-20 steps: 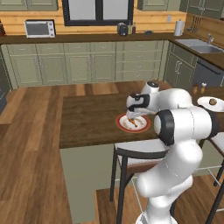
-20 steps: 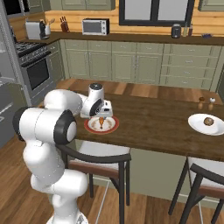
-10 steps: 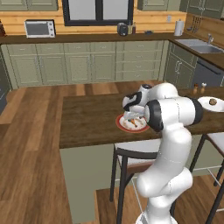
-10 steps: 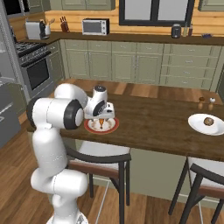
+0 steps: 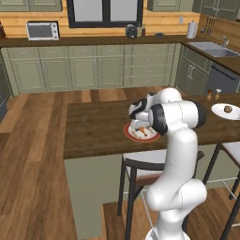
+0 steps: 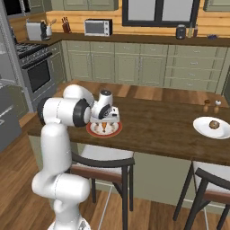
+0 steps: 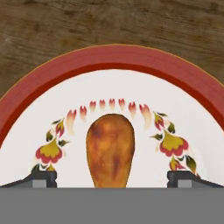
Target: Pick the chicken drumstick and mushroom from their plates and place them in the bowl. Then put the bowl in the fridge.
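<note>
- My jaws stand wide open and hold nothing; the two dark tips sit at the bottom corners of the hand view, either side of the drumstick, with open white plate between each tip and the meat.
- The drumstick lies on the red-rimmed plate, centre frame: glossy, orange-brown, rounded at its top end.
- The plate is smooth, with a painted flower ring; dark grained wood tabletop shows beyond its rim.
- The right base view adds the white plate with the mushroom at far right, well apart, near two small shakers.
</note>
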Motion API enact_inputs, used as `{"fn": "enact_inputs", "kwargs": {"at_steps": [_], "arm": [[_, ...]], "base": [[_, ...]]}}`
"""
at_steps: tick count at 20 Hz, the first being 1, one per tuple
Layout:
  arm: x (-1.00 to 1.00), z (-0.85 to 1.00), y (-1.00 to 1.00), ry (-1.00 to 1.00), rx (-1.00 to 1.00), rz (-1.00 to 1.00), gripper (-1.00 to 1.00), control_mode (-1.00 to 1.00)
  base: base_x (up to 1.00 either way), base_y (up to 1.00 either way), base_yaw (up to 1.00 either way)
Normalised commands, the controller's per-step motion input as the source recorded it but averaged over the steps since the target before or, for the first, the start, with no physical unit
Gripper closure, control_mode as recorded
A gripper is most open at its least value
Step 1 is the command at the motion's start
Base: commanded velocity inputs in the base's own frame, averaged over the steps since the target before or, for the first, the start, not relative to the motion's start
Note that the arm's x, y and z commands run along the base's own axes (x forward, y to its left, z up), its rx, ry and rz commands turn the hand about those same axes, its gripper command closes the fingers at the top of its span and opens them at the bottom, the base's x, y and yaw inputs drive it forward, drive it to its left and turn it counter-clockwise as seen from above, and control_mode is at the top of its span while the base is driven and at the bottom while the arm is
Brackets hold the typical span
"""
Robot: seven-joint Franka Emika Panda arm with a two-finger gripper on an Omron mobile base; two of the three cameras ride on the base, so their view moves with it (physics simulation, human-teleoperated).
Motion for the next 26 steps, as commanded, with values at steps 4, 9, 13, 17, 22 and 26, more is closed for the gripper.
{"fn": "enact_inputs", "kwargs": {"at_steps": [4, 9, 13, 17, 22, 26], "arm": [[0.0, -0.31, 0.0, 0.0, 0.0, 0.0, -1.0, -1.0], [0.0, -0.22, 0.0, 0.0, 0.0, 0.0, 1.0, -1.0], [0.0, -0.01, 0.06, -0.06, 0.0, 0.0, 1.0, -1.0], [0.0, -0.02, 0.17, -0.05, 0.0, 0.0, 1.0, -1.0], [-0.16, 0.11, 0.06, 0.0, 0.0, 0.0, 1.0, -1.0], [-0.82, 0.71, 0.0, 0.0, 0.0, 0.0, 1.0, -1.0]], "base": [[0.0, 0.0, 0.0], [0.0, 0.0, 0.0], [0.0, 0.0, 0.0], [0.0, 0.0, 0.0], [0.0, 0.0, 0.0], [0.0, 0.0, 0.0]]}}
